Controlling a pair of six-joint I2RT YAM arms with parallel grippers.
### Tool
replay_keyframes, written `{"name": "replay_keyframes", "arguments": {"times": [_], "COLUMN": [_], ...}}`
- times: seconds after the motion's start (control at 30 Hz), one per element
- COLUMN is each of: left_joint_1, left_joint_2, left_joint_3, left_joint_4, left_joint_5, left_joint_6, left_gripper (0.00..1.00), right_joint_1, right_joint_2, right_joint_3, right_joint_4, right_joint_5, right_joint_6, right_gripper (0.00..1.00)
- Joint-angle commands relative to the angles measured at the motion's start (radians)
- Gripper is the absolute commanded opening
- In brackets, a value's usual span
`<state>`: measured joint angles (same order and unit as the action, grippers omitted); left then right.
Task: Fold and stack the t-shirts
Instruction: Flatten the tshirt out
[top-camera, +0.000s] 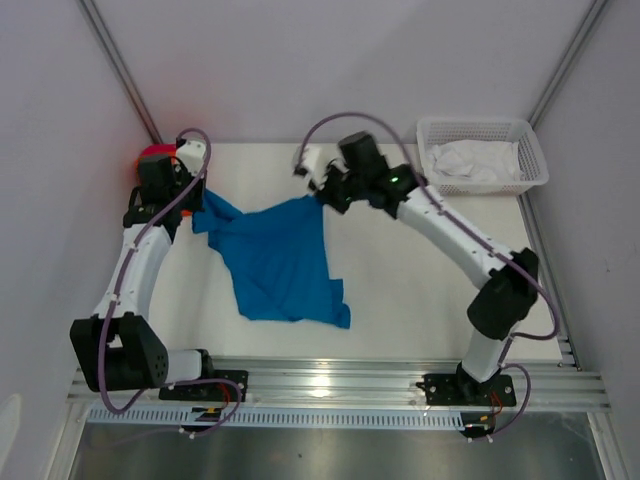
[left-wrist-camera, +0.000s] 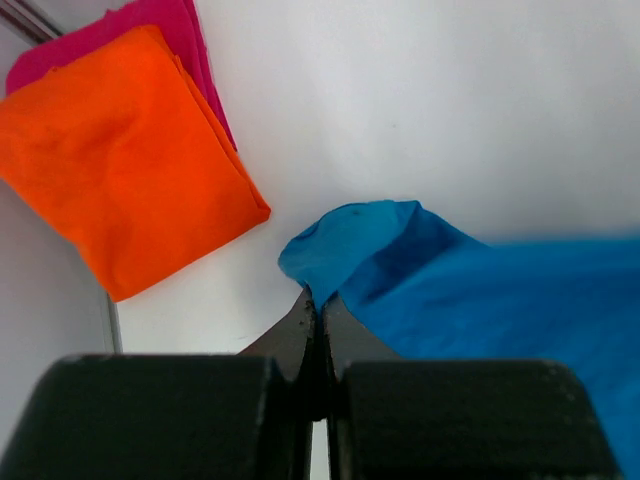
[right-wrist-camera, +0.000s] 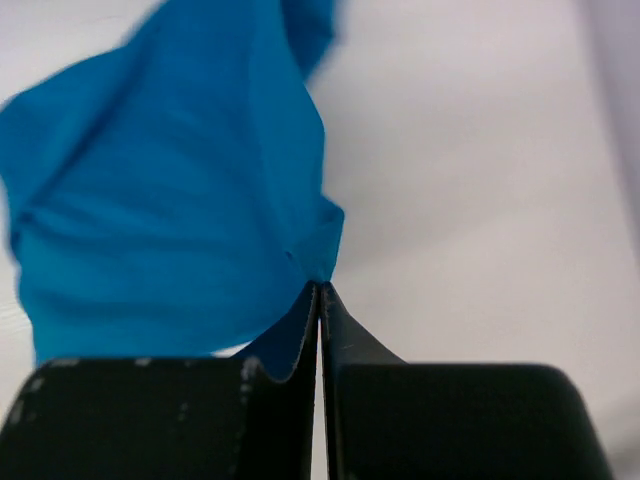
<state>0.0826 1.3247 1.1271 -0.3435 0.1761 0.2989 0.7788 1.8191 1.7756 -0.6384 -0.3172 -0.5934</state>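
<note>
The bright blue t-shirt (top-camera: 278, 262) hangs stretched between both arms, its lower part draped on the table. My left gripper (left-wrist-camera: 320, 296) is shut on one corner of that blue t-shirt (left-wrist-camera: 470, 300) at the far left. My right gripper (right-wrist-camera: 320, 287) is shut on another corner of the same shirt (right-wrist-camera: 170, 200), near the table's back centre (top-camera: 325, 195). The orange t-shirt (left-wrist-camera: 120, 160) lies folded on top of the pinkish-red t-shirt (left-wrist-camera: 175, 25) in the far left corner, mostly hidden behind the left arm in the top view.
A white lattice basket (top-camera: 482, 152) with white cloth inside sits at the back right. A metal rail (top-camera: 340, 385) runs along the near edge. Grey walls close in on both sides.
</note>
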Motion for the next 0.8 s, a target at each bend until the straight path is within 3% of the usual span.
{"name": "replay_keyframes", "arguments": {"times": [0.0,0.2,0.43,0.77], "left_joint_1": [0.002,0.002,0.002,0.002], "left_joint_2": [-0.084,-0.200,-0.346,-0.320], "left_joint_3": [0.095,0.229,0.361,0.707], "left_joint_4": [-0.021,-0.086,-0.126,-0.310], "left_joint_5": [0.072,0.134,0.209,0.191], "left_joint_6": [-0.066,-0.129,-0.153,-0.106], "left_gripper": [0.00,0.00,0.00,0.00], "right_joint_1": [-0.143,-0.361,-0.535,-0.691], "right_joint_2": [-0.136,-0.256,-0.363,-0.452], "right_joint_3": [0.042,0.036,0.051,0.220], "right_joint_4": [-0.044,-0.055,-0.087,-0.194], "right_joint_5": [0.038,0.052,-0.002,-0.008], "right_joint_6": [0.047,0.093,0.129,0.119], "right_gripper": [0.00,0.00,0.00,0.00]}}
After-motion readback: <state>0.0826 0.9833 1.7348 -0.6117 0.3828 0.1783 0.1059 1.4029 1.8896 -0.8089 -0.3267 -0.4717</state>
